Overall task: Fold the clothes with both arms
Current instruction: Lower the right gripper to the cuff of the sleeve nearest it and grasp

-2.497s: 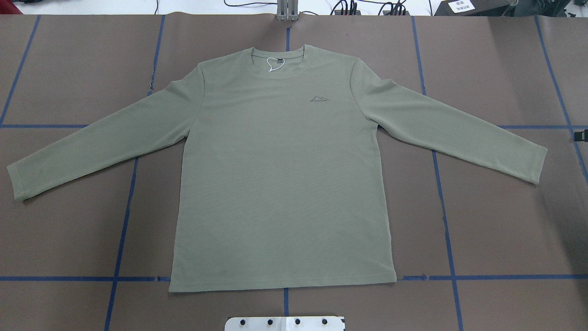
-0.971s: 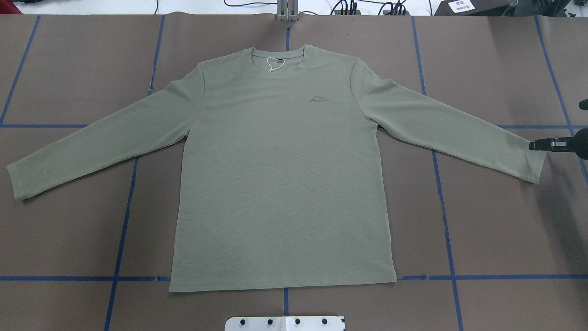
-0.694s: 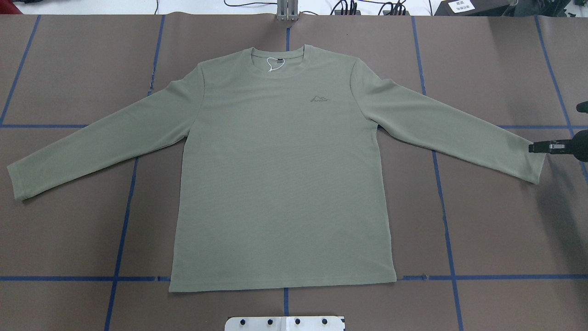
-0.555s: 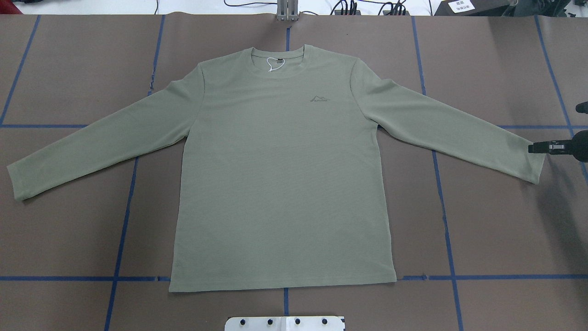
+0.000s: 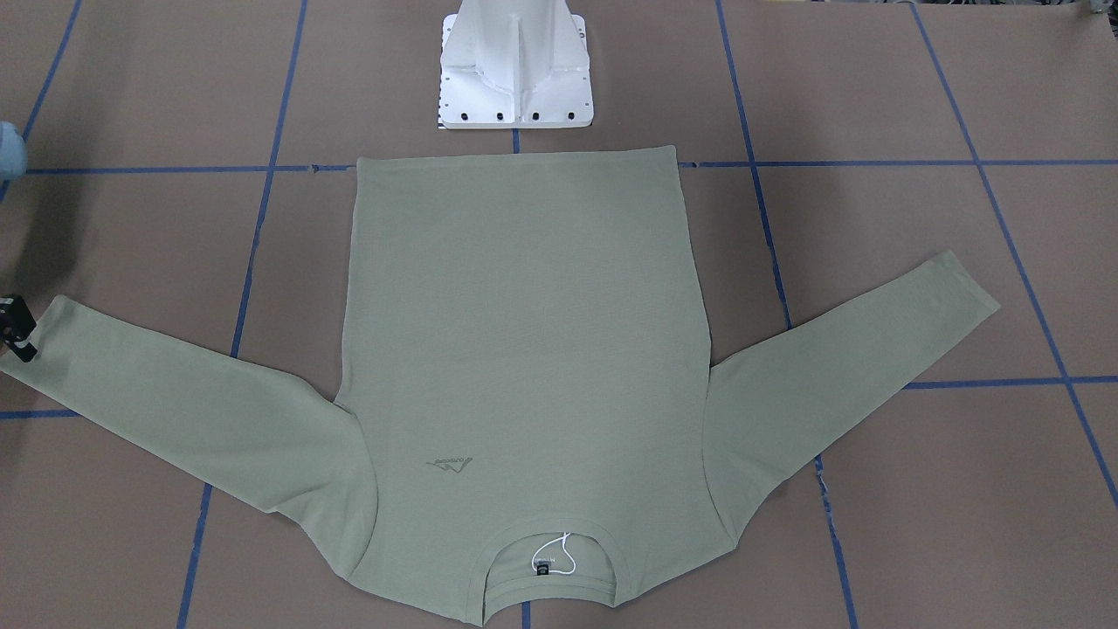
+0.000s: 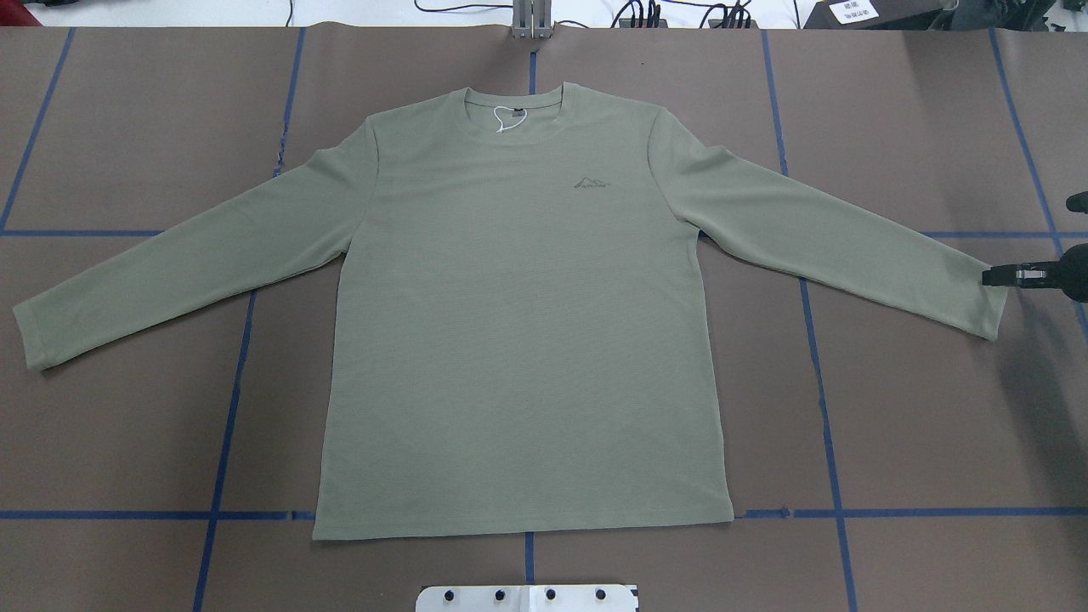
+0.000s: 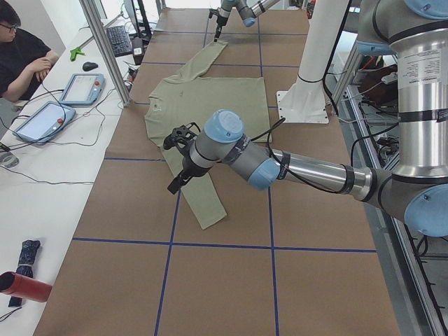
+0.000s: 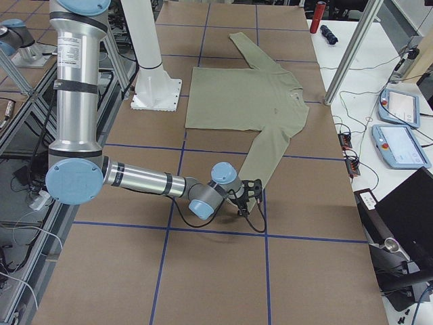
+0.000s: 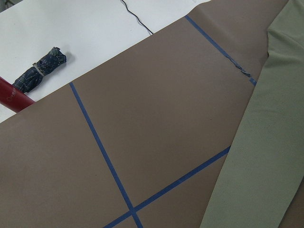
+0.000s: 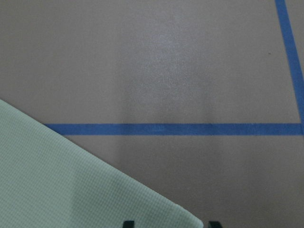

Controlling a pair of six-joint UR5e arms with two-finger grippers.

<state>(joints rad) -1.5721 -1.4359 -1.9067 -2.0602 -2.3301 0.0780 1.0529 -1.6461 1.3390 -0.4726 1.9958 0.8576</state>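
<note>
The sage-green shirt (image 6: pixel 518 323) lies flat and face up on the brown table, collar away from the robot and both sleeves spread out; it also shows in the front-facing view (image 5: pixel 524 349). My right gripper (image 6: pixel 996 276) is low at the right cuff (image 6: pixel 990 302), at the view's left edge in the front-facing view (image 5: pixel 19 336). In the right wrist view its two fingertips (image 10: pixel 128 223) stand apart, half open and closing, with the cuff corner (image 10: pixel 185 216) between them. My left gripper (image 7: pixel 176 161) shows only in the left side view, above the left sleeve (image 9: pixel 256 166); I cannot tell its state.
The white pedestal base (image 5: pixel 515 70) stands at the shirt's hem side. Blue tape lines (image 6: pixel 816 340) grid the table. A red cylinder (image 9: pixel 12 99) and a folded umbrella (image 9: pixel 42 71) lie past the table's far edge, near its left end. An operator and tablets (image 7: pixel 80 87) are at the far side table.
My right gripper came in from the right edge to the right cuff and has settled there. The shirt has not moved. The left arm stays out of the overhead view.
</note>
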